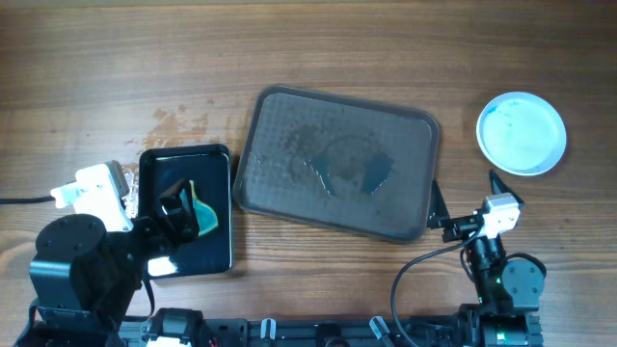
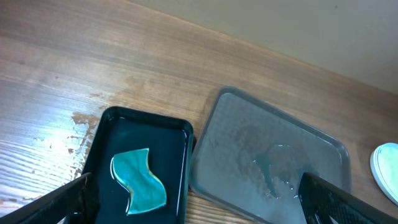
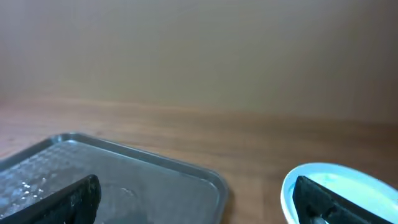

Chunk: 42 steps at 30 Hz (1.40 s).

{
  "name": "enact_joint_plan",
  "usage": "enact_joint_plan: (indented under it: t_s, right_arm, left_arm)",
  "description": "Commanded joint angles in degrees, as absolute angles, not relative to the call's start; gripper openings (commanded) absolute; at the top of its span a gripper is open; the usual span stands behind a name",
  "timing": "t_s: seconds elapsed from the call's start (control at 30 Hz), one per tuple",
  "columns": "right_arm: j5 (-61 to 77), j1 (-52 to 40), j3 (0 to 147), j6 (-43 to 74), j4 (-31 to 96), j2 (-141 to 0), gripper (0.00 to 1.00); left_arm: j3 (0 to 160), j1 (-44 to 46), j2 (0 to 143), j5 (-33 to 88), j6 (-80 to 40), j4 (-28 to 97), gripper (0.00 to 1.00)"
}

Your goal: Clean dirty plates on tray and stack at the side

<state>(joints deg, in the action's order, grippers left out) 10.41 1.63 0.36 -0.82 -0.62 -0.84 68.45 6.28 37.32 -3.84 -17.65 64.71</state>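
The large grey tray [image 1: 280,125] lies in the middle of the table with no plates on it, only a wet patch [image 1: 352,169]. White plates [image 1: 522,133] sit stacked on the wood to its right, the top one faintly blue at the rim; I cannot tell how many there are. My left gripper [image 1: 174,207] is open and empty above a small black tray. My right gripper [image 1: 468,193] is open and empty between the grey tray's right end and the plates. The grey tray [image 3: 155,180] and the plates [image 3: 348,180] also show in the right wrist view.
The glossy black tray [image 1: 220,159] lies left of the grey tray and holds a teal sponge [image 2: 138,180]. The wood above it has a pale scuffed stain [image 1: 178,120]. A black cable [image 1: 415,280] loops near the right arm's base.
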Motion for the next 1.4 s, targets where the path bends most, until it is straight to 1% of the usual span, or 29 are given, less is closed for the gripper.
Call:
enact_joint_plan:
  t_s: [0.0,0.9,1.0,1.17,1.23,1.3,1.37]
  right_arm:
    - [6.3,1.9,0.3,6.7,-0.3,-0.2,1.0]
    - [6.0,1.9,0.3,6.0,-0.3,-0.2,1.0]
    - [6.0,1.9,0.3,6.0,-0.3,-0.2,1.0]
    - [6.0,1.9,0.3,6.0,-0.3,-0.2,1.0]
    - [6.0,1.9,0.3,6.0,-0.3,-0.2,1.0]
    - [6.0,1.9,0.3,6.0,-0.3,-0.3,1.0]
    - [6.0,1.9,0.3,6.0,-0.3,-0.3,1.0]
  left_arm:
    - [68.8,6.5,37.4,-4.6,-16.9,64.6,1.0]
    - [68.8,6.5,37.4,-4.6,-16.9,64.7,1.0]
    - [68.7,6.5,37.4,-4.6,-16.9,67.3,1.0]
    - [66.5,6.5,36.8,-4.6,-16.9,59.4,1.0]
    - [62.3,6.5,33.8,-4.6,-16.9,52.9,1.0]
    - [55.4,6.5,28.7,-4.6,-16.9,43.7,1.0]
    - [43.4,5.8,20.1,-4.3,-17.2,31.6,1.0]
